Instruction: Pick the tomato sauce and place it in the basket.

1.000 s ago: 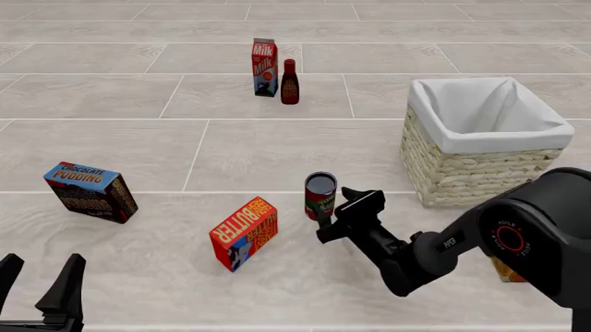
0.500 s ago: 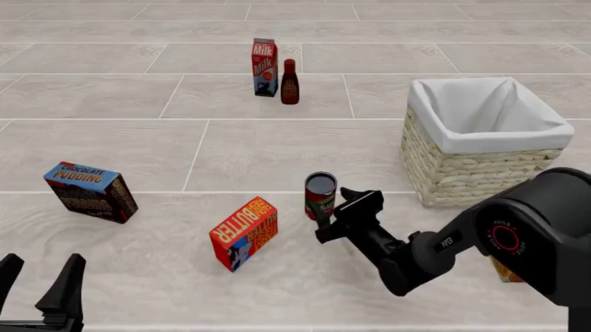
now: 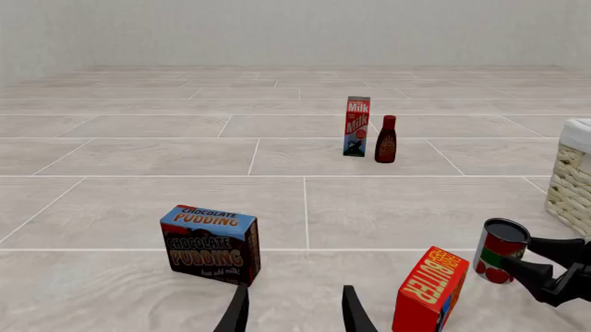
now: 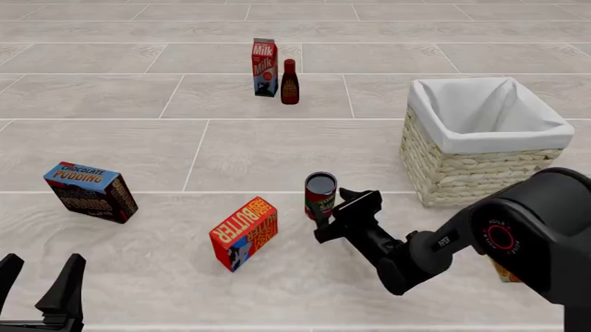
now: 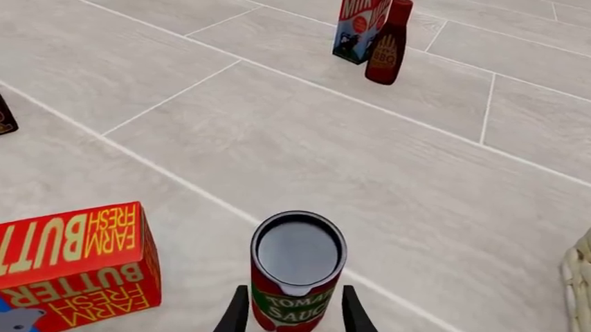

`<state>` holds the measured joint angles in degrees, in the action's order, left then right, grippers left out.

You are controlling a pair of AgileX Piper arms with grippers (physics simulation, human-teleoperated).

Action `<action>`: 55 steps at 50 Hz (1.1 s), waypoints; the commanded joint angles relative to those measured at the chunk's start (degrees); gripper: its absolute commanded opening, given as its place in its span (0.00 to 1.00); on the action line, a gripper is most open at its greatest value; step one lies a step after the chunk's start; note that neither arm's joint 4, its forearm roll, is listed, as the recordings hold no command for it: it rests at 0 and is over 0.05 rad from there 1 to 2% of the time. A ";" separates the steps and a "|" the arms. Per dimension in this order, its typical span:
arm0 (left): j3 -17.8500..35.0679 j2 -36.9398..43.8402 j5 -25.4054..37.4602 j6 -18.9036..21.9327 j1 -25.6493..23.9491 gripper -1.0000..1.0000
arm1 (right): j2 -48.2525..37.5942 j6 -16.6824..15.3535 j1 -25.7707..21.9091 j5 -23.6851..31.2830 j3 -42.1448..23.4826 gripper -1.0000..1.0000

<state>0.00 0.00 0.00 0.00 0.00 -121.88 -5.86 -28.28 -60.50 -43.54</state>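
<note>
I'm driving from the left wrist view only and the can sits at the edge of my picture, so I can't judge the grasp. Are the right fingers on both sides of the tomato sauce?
Observer: Yes. In the right wrist view the tomato sauce stands upright between the two fingers of the right gripper, one on each side of the label.
Operator: How far does the basket extend? I only see a sliver.
Observer: The front view shows the whole basket, to the right of the can and farther back, its white lining open.
Operator: Anything close on the other side?
Observer: The butter box stands left of the can, apart from it.
</note>
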 commanded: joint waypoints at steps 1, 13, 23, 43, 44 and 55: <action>0.00 0.00 0.00 0.00 0.00 1.00 | -0.47 0.08 -0.13 0.02 -0.34 1.00; 0.00 0.00 0.00 0.00 0.00 1.00 | -0.88 0.21 0.04 0.15 -0.79 1.00; 0.00 0.00 0.00 0.00 0.00 1.00 | -1.41 0.73 0.06 0.59 -1.57 1.00; 0.00 0.00 0.00 0.00 0.00 1.00 | -2.17 0.75 -0.16 1.02 -2.30 1.00; 0.00 0.00 0.00 0.00 0.00 1.00 | -2.18 0.76 -0.21 1.04 -2.31 1.00; 0.00 0.00 0.00 0.00 0.00 1.00 | -2.45 0.84 -0.56 1.28 -2.64 1.00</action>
<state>0.00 0.00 0.00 0.00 0.00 -123.98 -5.13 -28.59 -59.44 -45.86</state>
